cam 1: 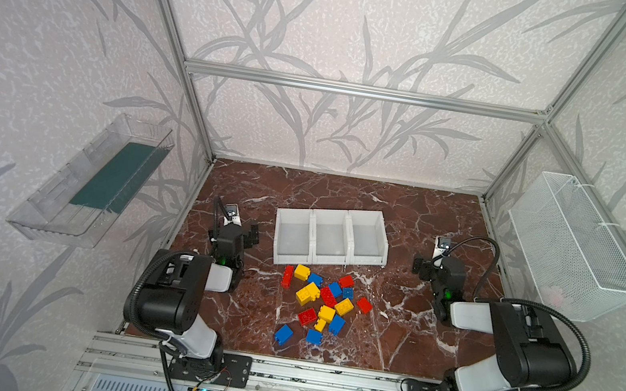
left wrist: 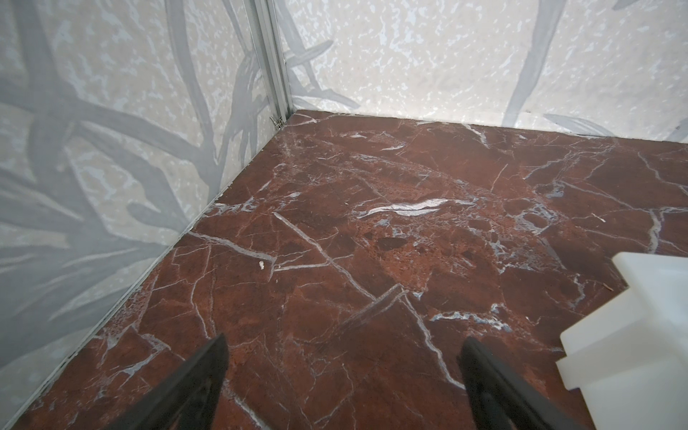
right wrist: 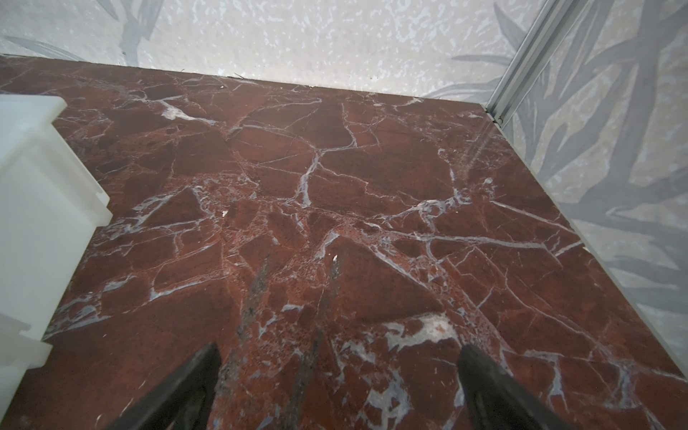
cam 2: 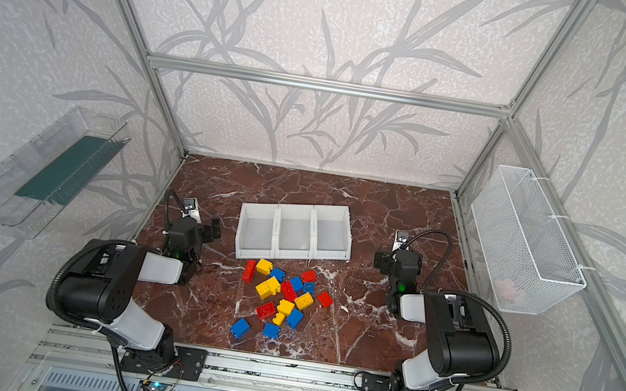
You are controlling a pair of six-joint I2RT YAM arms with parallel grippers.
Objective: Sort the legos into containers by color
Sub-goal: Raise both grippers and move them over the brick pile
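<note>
My left pincer (left wrist: 344,338) is wide open and holds nothing. It hangs over the bare table (left wrist: 372,208), just left of the 3 white bins (cam 1: 332,213). My right pincer (right wrist: 339,345) is wide open too, with nothing in it, near the right side of the bins. The bins sit side by side in the middle of the table, and all 3 look empty. The legos (cam 1: 322,303) lie in a heap on the table, just on the near side of the bins, between my 2 arms (red, yellow and blue ones all mixed up). Both pincers are apart from the heap.
</note>
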